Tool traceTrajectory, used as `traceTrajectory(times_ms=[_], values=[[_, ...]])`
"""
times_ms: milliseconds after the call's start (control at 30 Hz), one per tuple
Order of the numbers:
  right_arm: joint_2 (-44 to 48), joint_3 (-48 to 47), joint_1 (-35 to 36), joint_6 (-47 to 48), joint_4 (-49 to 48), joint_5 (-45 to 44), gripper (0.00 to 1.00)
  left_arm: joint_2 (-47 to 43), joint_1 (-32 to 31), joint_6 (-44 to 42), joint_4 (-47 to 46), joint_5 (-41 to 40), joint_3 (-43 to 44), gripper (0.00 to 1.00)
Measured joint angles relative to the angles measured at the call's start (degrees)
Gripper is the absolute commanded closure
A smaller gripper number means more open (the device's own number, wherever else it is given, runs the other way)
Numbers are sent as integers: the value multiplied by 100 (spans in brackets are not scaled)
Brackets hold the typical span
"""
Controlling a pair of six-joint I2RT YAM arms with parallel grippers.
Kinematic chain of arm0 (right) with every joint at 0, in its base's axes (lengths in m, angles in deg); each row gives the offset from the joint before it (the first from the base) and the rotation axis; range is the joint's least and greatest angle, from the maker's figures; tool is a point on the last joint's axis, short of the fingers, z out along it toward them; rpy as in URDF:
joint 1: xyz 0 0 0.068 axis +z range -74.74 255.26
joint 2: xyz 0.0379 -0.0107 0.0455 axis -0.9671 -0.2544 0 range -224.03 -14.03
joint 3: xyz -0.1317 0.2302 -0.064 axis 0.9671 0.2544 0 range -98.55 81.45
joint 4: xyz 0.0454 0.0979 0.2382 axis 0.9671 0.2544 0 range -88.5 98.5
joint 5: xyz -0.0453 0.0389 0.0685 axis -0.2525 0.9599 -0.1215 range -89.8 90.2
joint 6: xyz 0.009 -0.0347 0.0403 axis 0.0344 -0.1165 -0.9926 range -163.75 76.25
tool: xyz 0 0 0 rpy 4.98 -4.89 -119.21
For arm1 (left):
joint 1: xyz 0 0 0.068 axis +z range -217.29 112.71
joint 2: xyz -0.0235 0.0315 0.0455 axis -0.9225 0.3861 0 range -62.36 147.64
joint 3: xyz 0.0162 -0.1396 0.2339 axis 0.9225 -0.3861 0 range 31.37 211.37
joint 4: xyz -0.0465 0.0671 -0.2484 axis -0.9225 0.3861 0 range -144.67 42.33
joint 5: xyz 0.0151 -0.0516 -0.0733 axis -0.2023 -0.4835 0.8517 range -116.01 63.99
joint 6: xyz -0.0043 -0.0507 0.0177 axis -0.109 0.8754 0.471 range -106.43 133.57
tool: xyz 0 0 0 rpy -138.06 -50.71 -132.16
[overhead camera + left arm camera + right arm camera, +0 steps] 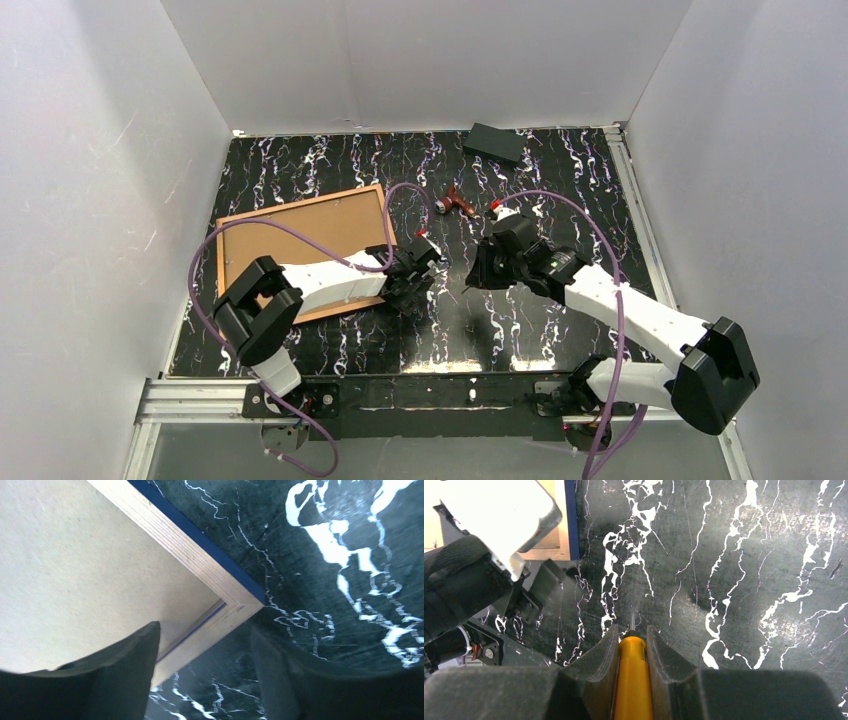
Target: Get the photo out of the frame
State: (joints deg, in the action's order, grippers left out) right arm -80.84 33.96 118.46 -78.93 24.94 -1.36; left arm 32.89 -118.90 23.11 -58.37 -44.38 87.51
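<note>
The photo [300,235] shows only its brown board back; its printed side is hidden. The left arm [330,282] covers the frame's [300,201] near right corner, and the left wrist view cuts off all but one corner. Right of the frame, the right pincer [632,630] hides most of an orange-handled tool [633,680]. A reddish item [460,204] there is too small to name.

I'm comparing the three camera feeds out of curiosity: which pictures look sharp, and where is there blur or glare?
Top external: evenly lit, sharp throughout. Left wrist: the frame corner is crisp, the near dark jaws blurred and underexposed. Right wrist: the table is sharp with dull sheen; the orange tool handle between the jaws looks soft.
</note>
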Motion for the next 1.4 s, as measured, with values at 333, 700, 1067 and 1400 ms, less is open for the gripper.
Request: traceTrajectory(times_ms=[333,700,1067,1400], values=[[-636,-791,-44,122,74,-391,99,-1456,363,538,752,634,72,7],[-3136,-3530,238,809,553,-820,99,-3458,3095,1729,1823,1781,-702,9],[-5145,-6118,868,1394,1268,-1268,99,-2951,4524,2522,1985,2579,-1174,11],[-6347,-7416,1200,1742,1867,-1617,99,-2612,4706,3150,1899,2745,-1261,11]])
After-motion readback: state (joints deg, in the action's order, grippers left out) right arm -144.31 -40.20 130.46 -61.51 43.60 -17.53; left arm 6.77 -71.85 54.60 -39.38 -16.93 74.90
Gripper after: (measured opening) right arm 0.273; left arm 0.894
